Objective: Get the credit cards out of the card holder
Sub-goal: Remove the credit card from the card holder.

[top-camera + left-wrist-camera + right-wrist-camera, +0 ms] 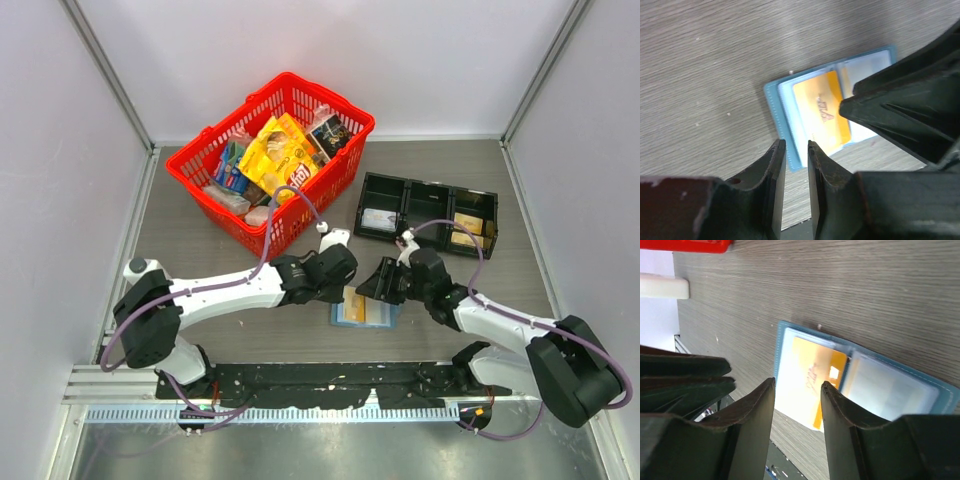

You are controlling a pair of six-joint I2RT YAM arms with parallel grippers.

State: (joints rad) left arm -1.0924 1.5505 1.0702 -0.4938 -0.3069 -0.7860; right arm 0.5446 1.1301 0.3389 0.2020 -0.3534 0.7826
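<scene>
The blue card holder (pixel 366 313) lies open on the table between the arms. A tan-gold credit card (pixel 822 117) sits in its left pocket, partly out of the sleeve (pixel 826 361). My left gripper (pixel 796 146) hovers just off the holder's near corner (pixel 774 97). Its jaws stand a narrow gap apart with nothing between them. My right gripper (pixel 797 383) hangs open over the card, jaws either side of it and not touching. In the top view both grippers, left (pixel 345 285) and right (pixel 378 288), crowd over the holder.
A black three-compartment tray (pixel 430 190) stands at the back right, with tan cards (pixel 468 232) in its right compartment and a pale card (pixel 378 218) in its left. A red basket (pixel 200 185) of groceries sits at the back left.
</scene>
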